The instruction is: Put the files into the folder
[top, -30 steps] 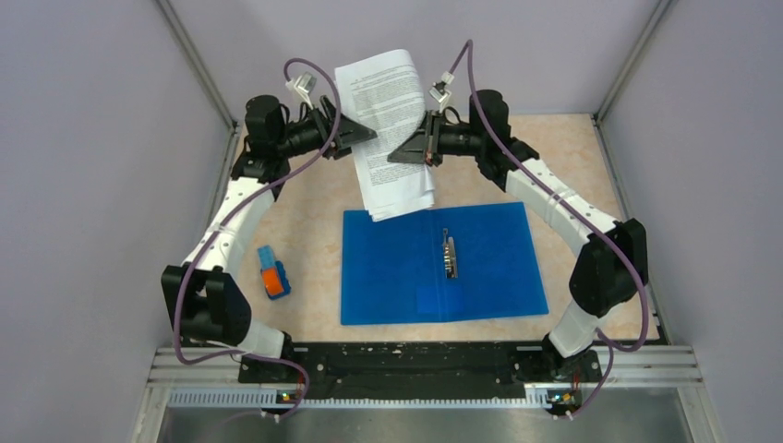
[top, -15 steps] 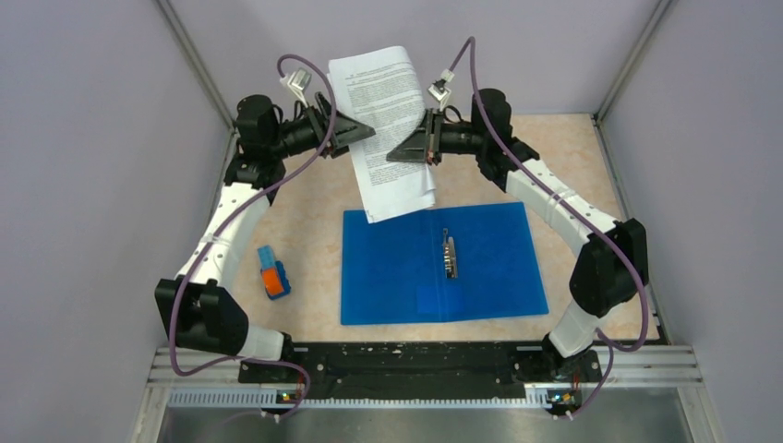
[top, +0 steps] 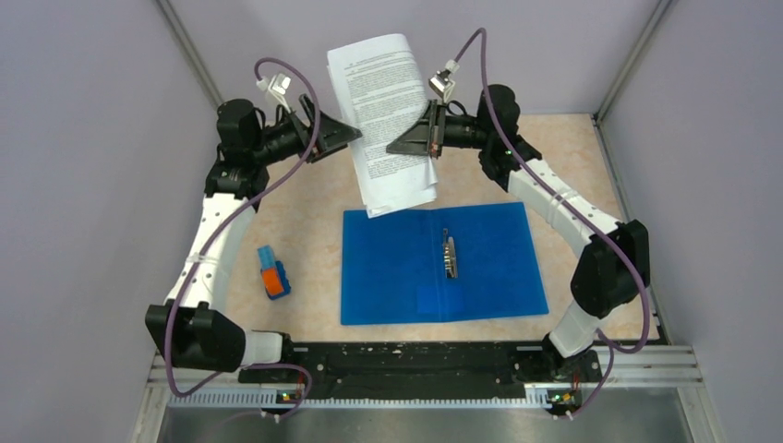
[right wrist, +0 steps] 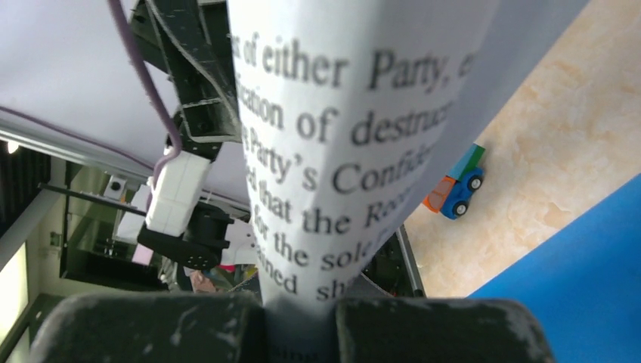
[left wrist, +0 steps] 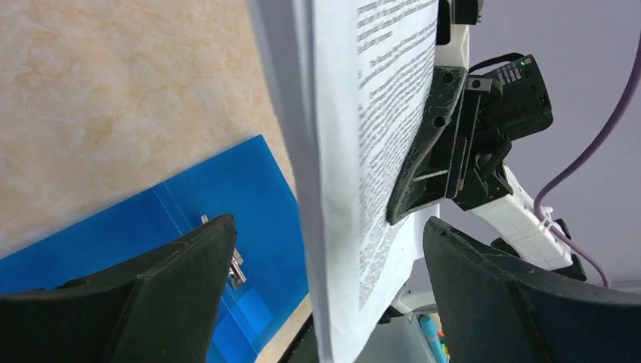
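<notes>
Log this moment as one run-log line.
right gripper: shut on white printed paper sheets, lifted | left gripper: open beside sheets | bright-blue plastic folder: open flat on table

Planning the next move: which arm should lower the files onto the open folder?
Right. The right gripper is shut on the files, which hang above the far edge of the folder. The left gripper stands open, gripping nothing.

Right pincer holds the files upright above the folder.
</notes>
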Robot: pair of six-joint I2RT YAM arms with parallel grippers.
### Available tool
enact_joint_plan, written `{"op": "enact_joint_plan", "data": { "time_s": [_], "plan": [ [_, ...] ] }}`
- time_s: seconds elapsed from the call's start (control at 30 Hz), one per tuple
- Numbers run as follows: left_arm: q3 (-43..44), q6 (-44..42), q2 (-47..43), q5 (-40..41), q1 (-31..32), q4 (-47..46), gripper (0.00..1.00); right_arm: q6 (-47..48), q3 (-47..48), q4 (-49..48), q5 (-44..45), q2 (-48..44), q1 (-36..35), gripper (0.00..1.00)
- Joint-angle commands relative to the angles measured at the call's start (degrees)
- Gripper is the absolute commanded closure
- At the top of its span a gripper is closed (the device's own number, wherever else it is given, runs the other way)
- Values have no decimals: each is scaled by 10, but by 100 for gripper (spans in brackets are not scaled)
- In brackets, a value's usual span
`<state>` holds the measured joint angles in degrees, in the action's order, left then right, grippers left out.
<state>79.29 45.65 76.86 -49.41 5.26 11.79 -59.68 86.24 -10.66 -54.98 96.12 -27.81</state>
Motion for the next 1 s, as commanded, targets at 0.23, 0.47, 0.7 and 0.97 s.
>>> {"op": "enact_joint_plan", "data": {
  "time_s": [0.23, 0.47, 0.7, 0.97],
  "plan": [
    [-73, 194, -13, -101, -4, -337, 2, -150, 34, -192, -28, -11, 6, 100],
    [-85, 312, -4, -115, -3, -467, 2, -203, 47, -249, -34, 14, 6, 100],
    [-85, 354, -2, -120, -2, -500, 6, -214, 52, -259, -35, 30, 6, 100],
    [-68, 299, -13, -115, 0, -406, 35, -144, 55, -178, -27, 27, 6, 100]
  ]
}}
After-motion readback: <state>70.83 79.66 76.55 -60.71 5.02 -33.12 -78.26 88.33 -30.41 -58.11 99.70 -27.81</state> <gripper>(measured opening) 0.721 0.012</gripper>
